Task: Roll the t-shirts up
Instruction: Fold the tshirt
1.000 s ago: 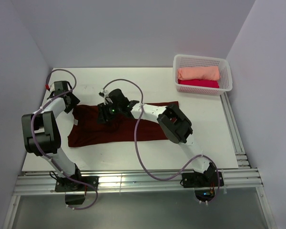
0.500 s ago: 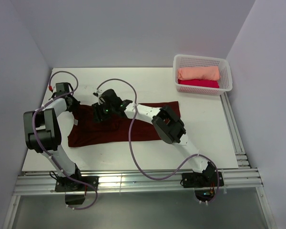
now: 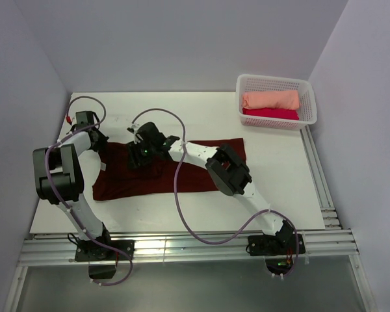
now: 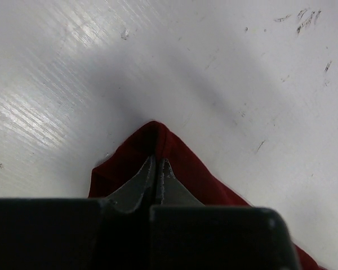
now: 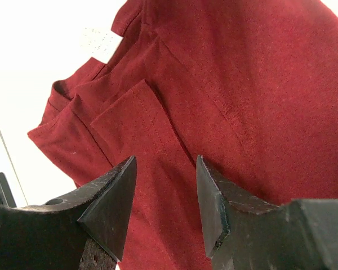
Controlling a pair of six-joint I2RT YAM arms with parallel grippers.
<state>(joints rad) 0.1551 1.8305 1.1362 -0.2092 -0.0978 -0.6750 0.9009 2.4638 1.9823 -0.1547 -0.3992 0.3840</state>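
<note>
Here the maroon t-shirt (image 3: 162, 177) lies on the tabletop (image 3: 182, 110), its pale neck label (image 5: 100, 44) too blurred to read. The left gripper (image 4: 156, 163) is pinched shut on its corner; the right gripper (image 5: 165, 164) hangs half-open over the shirt's body, empty. Well apart, a basket (image 3: 273, 79) holds a peach t-shirt (image 3: 270, 99) and a crimson t-shirt (image 3: 270, 114).

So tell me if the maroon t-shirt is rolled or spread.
Spread: the maroon t-shirt lies flat on the table, no roll started.
</note>
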